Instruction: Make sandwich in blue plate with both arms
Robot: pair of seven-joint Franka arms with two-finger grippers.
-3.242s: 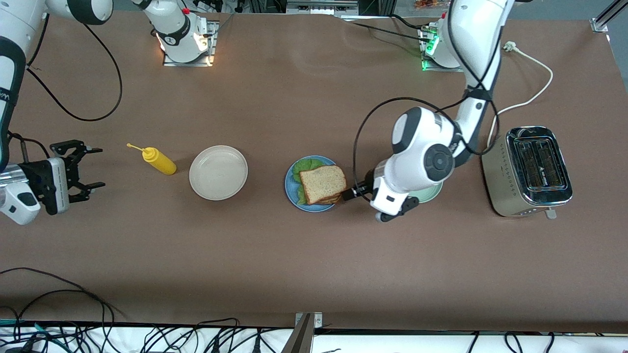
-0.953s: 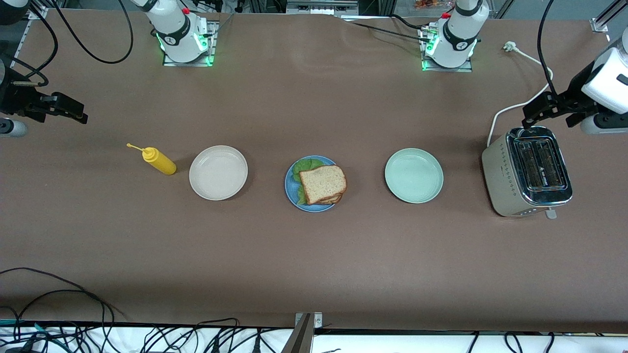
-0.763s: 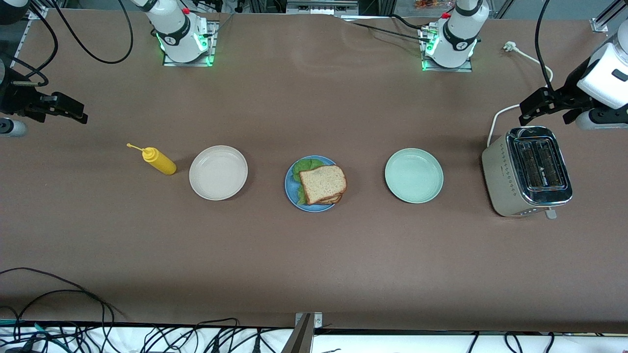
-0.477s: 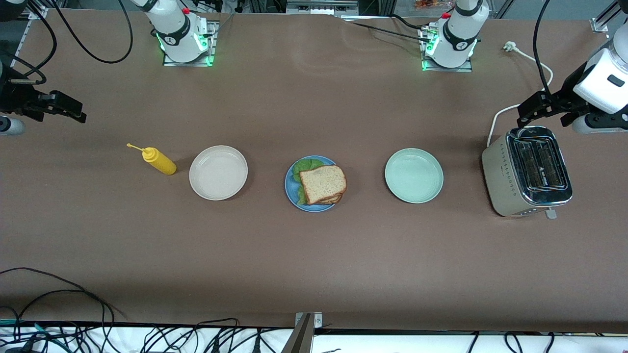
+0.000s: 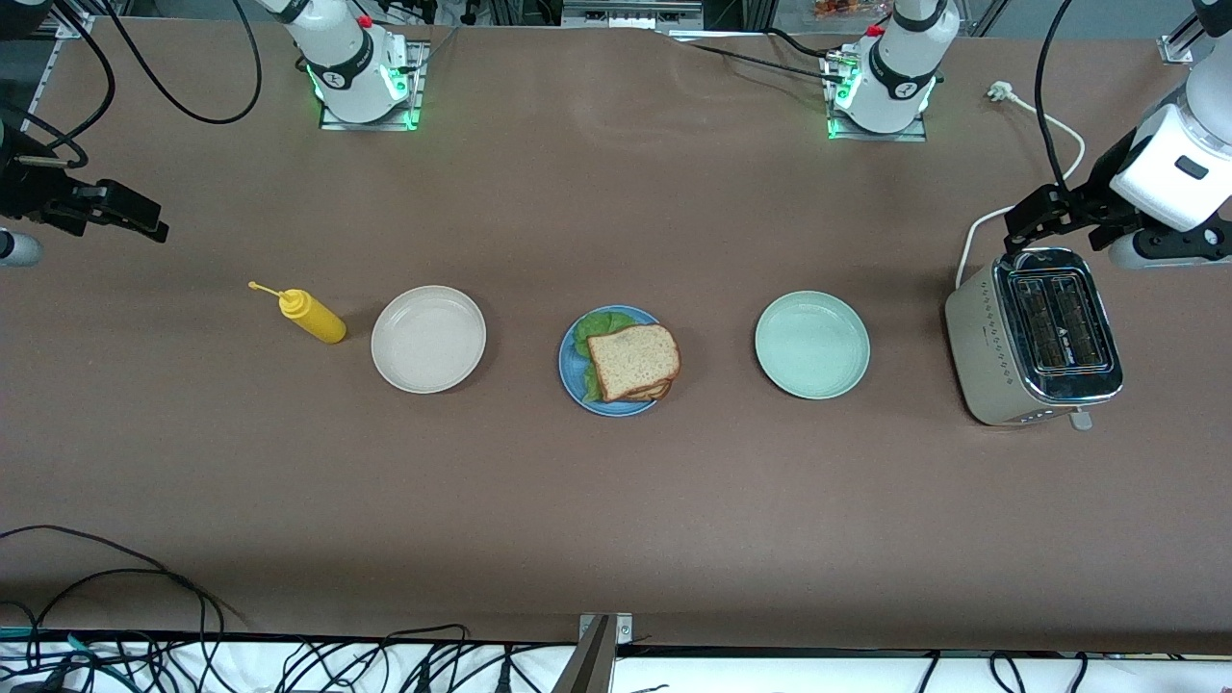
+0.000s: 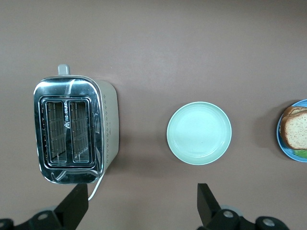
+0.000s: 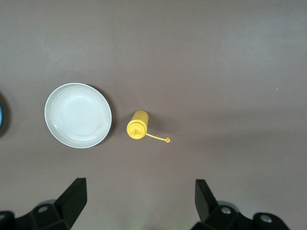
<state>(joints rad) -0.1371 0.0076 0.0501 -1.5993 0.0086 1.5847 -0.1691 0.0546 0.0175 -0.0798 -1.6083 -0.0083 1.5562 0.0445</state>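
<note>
Bread, grainy and brown with a darker crust, tops the sandwich (image 5: 632, 362), which sits on the round matte blue plate (image 5: 572, 373) at the middle of the table (image 5: 616, 500); ruffled green lettuce (image 5: 589, 332) pokes out along the edge toward the right arm's end. The lower slice shows only as a thin edge under the top one. A cream-white plate (image 5: 428, 339) and a yellow squeeze bottle (image 5: 311, 316) lie toward the right arm's end, a pale green plate (image 5: 811, 345) and a shiny metal toaster (image 5: 1035, 335) toward the left arm's end.

The left gripper (image 6: 143, 201) hangs high over the table beside the toaster, fingers spread wide, holding nothing. The right gripper (image 7: 140, 200) hangs near the bottle's end of the table, likewise spread wide and empty. Both arms are cut off by the front view's edges.
</note>
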